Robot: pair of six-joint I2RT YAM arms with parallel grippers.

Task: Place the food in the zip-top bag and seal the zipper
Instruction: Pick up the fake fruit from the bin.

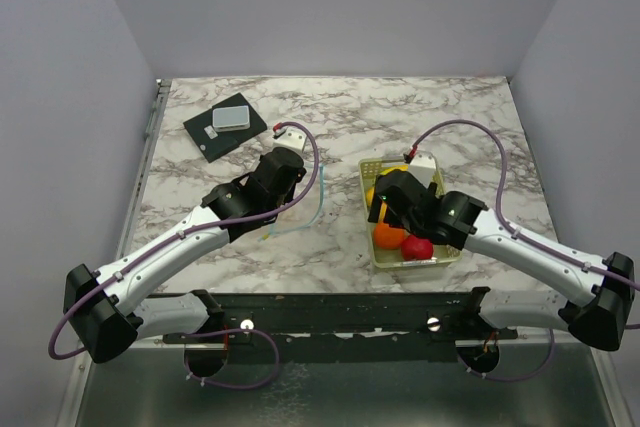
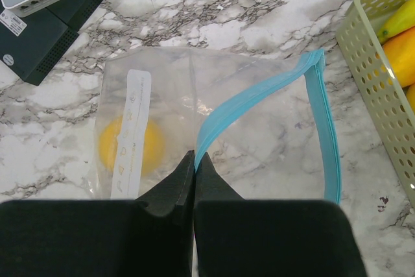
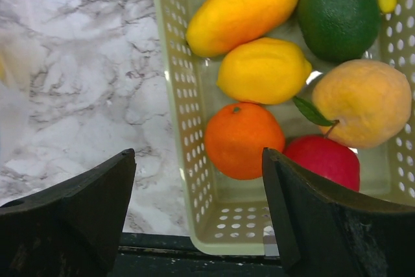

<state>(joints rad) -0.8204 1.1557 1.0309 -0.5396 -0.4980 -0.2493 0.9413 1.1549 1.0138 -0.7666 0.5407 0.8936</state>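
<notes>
1. Right wrist view: the toy orange (image 3: 243, 139) sits just ahead of the right gripper (image 3: 198, 154), in the gap between its fingers and towards the right one. It is round and glossy, with no long axis to line up on.
2. The right gripper's jaws are spread wide and hold nothing. Its left finger hangs outside the wall of the mesh basket (image 3: 188, 95), and its right finger hangs over the red apple (image 3: 324, 160). My judgement is that the gripper needs a small shift rightward so both fingers drop inside the wall.
3. Beyond the orange lie a smooth lemon (image 3: 262, 69), crosswise to the fingers, and a long mango-shaped piece (image 3: 243, 8), angled. The basket is pale green stiff plastic, perforated all over.
4. The zip-top bag (image 2: 259, 128) lies flat on the marble tabletop (image 2: 259, 4), to the left of the right gripper and directly under the left gripper (image 2: 194, 160). It is clear, floppy film.
5. The left gripper is pinched tight on one lip of the light blue zipper (image 2: 324, 128). This lifts the mouth open on the side facing the basket.
6. One yellow fruit (image 2: 155, 144) already rests inside the bag, so the right arm is the nearer one for the remaining food.
</notes>
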